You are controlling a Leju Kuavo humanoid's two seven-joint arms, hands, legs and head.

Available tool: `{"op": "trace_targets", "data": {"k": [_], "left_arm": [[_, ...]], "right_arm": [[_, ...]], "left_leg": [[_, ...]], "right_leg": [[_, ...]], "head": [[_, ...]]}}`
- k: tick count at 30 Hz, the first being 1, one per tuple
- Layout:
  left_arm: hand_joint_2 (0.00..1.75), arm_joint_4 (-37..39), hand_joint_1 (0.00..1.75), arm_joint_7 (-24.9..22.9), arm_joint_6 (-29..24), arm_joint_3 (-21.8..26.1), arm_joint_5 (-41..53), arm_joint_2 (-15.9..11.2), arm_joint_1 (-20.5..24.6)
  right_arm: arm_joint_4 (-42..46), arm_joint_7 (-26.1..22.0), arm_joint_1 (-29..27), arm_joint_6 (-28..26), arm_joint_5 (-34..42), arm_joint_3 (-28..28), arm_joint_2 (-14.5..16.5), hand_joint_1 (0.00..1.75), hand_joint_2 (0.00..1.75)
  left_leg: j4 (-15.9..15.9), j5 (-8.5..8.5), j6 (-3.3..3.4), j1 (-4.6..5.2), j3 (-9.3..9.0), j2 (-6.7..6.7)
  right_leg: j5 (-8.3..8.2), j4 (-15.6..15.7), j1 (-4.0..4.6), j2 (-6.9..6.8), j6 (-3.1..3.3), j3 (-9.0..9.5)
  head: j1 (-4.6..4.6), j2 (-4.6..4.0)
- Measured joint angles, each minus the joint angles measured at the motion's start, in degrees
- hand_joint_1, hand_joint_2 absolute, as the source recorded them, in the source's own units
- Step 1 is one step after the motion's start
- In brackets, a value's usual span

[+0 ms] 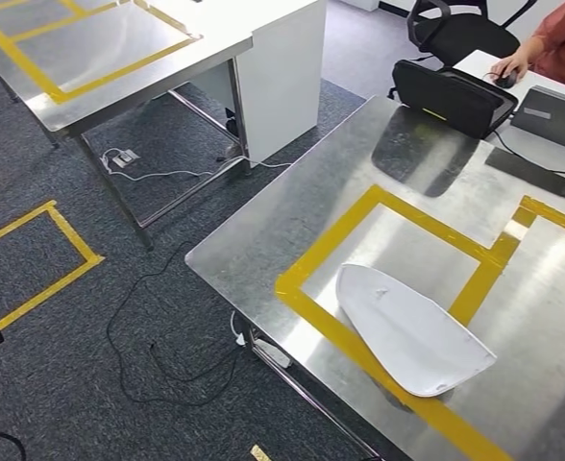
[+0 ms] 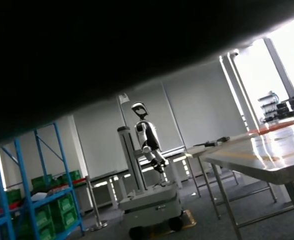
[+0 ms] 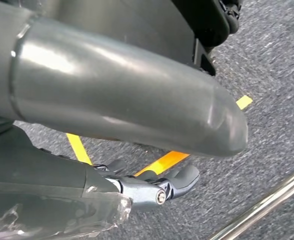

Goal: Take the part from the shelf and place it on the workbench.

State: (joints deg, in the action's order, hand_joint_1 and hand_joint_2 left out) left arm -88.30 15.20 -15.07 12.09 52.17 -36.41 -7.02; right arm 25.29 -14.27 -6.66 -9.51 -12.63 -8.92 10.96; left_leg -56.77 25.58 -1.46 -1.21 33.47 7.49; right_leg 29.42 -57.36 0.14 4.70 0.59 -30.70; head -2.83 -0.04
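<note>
- On the steel workbench [image 1: 280, 226], a white part [image 1: 410, 329] lies across the edges of a yellow tape frame [image 1: 381, 288], long axis diagonal, narrow end toward the far left
- Right hand [image 3: 153, 187] hangs over carpet, fingers apart, holding nothing
- Left hand's state cannot be told

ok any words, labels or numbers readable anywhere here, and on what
None can be read.
white part: plain, no marking legible.
black bag: a small yellow mark, too small to read.
green crates on the blue shelf: too blurred to tell.
yellow tape on the workbench: plain lines, no text.
</note>
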Motion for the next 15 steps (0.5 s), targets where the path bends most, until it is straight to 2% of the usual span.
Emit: {"op": "trace_targets", "data": {"k": [1, 2, 3, 4, 5, 6, 7, 8, 9, 10, 11, 12, 13, 14, 15], "left_arm": [[0.00, 0.00, 0.00, -0.10, 0.01, 0.07, 0.01, -0.04, -0.14], [0.00, 0.01, 0.00, -0.20, 0.03, 0.15, 0.01, -0.07, -0.32], [0.00, 0.02, 0.00, -0.32, 0.08, 0.25, 0.00, -0.13, -0.37], [0.00, 0.03, 0.00, -0.40, 0.14, 0.36, -0.01, -0.18, -0.32], [0.00, 0.04, 0.00, -0.46, 0.26, 0.44, -0.01, -0.19, -0.25], [0.00, 0.06, 0.00, -0.49, 0.39, 0.50, -0.01, -0.16, -0.17], [0.00, 0.09, 0.00, -0.51, 0.52, 0.53, -0.01, -0.07, -0.21], [0.00, 0.14, 0.00, -0.52, 0.63, 0.54, 0.00, 0.03, -0.34], [0.00, 0.19, 0.00, -0.52, 0.69, 0.55, 0.00, 0.10, -0.44], [0.00, 0.22, 0.00, -0.53, 0.73, 0.61, 0.00, 0.14, -0.50], [0.00, 0.24, 0.00, -0.53, 0.73, 0.68, 0.00, 0.12, -0.51], [0.00, 0.24, 0.00, -0.54, 0.73, 0.77, 0.00, 0.09, -0.45], [0.00, 0.24, 0.00, -0.55, 0.73, 0.85, -0.01, 0.05, -0.37], [0.00, 0.25, 0.00, -0.60, 0.76, 0.91, -0.01, 0.03, -0.35], [0.00, 0.29, 0.00, -0.68, 0.83, 0.95, -0.02, 0.03, -0.41]], "right_arm": [[0.15, 0.09, -0.01, 0.00, 0.03, 0.02, 0.03, 0.00, 0.00], [0.32, 0.20, -0.04, 0.01, 0.07, 0.05, 0.05, 0.00, 0.00], [0.46, 0.25, -0.10, 0.01, 0.10, 0.10, 0.09, 0.00, 0.00], [0.60, 0.29, -0.15, 0.03, 0.13, 0.17, 0.13, 0.00, 0.00], [0.70, 0.32, -0.24, 0.04, 0.16, 0.26, 0.15, 0.00, 0.00], [0.76, 0.34, -0.35, 0.05, 0.19, 0.33, 0.17, 0.00, 0.00], [0.79, 0.35, -0.45, 0.07, 0.22, 0.39, 0.17, 0.00, 0.00], [0.80, 0.37, -0.53, 0.07, 0.25, 0.44, 0.17, 0.00, 0.00], [0.82, 0.37, -0.56, 0.07, 0.26, 0.46, 0.17, 0.00, 0.00], [0.85, 0.37, -0.57, 0.07, 0.26, 0.48, 0.17, 0.00, 0.00], [0.90, 0.37, -0.56, 0.07, 0.26, 0.50, 0.18, 0.00, 0.00], [0.97, 0.37, -0.55, 0.07, 0.26, 0.51, 0.19, 0.00, 0.00], [1.03, 0.37, -0.55, 0.07, 0.26, 0.52, 0.19, 0.00, 0.00], [1.10, 0.38, -0.55, 0.07, 0.27, 0.52, 0.19, 0.00, 0.00], [1.14, 0.39, -0.55, 0.08, 0.28, 0.52, 0.19, 0.00, 0.00]], "left_leg": [[0.08, -0.15, -0.40, -0.16, 0.17, 0.67], [-0.07, -0.08, -0.72, -0.20, 0.32, 0.24], [-0.82, 0.44, -0.97, -0.11, 0.69, -1.16], [-2.69, 1.63, -1.17, 0.01, 1.55, -3.04], [-5.87, 3.40, -1.33, 0.08, 3.01, -5.15], [-9.78, 5.33, -1.51, 0.06, 4.89, -6.35], [-13.48, 6.82, -1.67, -0.01, 6.68, -6.79], [-15.82, 7.38, -1.77, -0.08, 7.78, -6.93], [-15.99, 6.80, -1.81, -0.10, 7.80, -6.99], [-13.82, 5.23, -1.79, -0.09, 6.57, -7.26], [-10.05, 3.22, -1.68, -0.04, 4.41, -8.20], [-6.04, 1.77, -1.57, 0.22, 2.14, -9.71], [-2.81, 0.82, -1.24, 0.45, 0.37, -10.94], [-0.97, 0.55, -0.90, 0.69, -0.59, -11.81], [-0.39, 0.75, -0.56, 0.92, -0.74, -11.78]], "right_leg": [[-0.11, 0.16, 0.02, -0.73, 0.17, 0.23], [-0.25, 0.38, 0.01, -1.48, 0.45, 0.42], [-0.37, 0.62, -0.02, -2.26, 0.79, 0.60], [-0.46, 0.87, -0.06, -3.10, 1.13, 0.75], [-0.44, 0.97, 0.04, -3.96, 1.38, 0.84], [-0.35, 0.98, 0.15, -4.83, 1.56, 0.84], [-0.27, 0.97, 0.25, -5.73, 1.65, 0.84], [-0.17, 0.96, 0.32, -6.59, 1.69, 0.85], [-0.07, 0.95, 0.36, -7.41, 1.68, 0.90], [0.06, 0.94, 0.38, -8.23, 1.61, 1.03], [0.24, 0.93, 0.40, -8.98, 1.46, 1.24], [0.48, 0.90, 0.55, -9.67, 1.23, 1.45], [0.76, 0.83, 0.73, -10.33, 0.95, 1.65], [1.00, 0.78, 0.90, -10.96, 0.67, 1.82], [1.20, 0.77, 1.05, -11.62, 0.41, 1.96]], "head": [[0.02, 0.00], [-0.01, 0.00], [-0.14, 0.00], [-0.25, 0.00], [-0.37, 0.00], [-0.45, 0.00], [-0.44, 0.00], [-0.44, 0.00], [-0.45, 0.00], [-0.44, 0.00], [-0.45, 0.00], [-0.47, 0.00], [-0.44, 0.00], [-0.40, 0.00], [-0.36, 0.00]]}}
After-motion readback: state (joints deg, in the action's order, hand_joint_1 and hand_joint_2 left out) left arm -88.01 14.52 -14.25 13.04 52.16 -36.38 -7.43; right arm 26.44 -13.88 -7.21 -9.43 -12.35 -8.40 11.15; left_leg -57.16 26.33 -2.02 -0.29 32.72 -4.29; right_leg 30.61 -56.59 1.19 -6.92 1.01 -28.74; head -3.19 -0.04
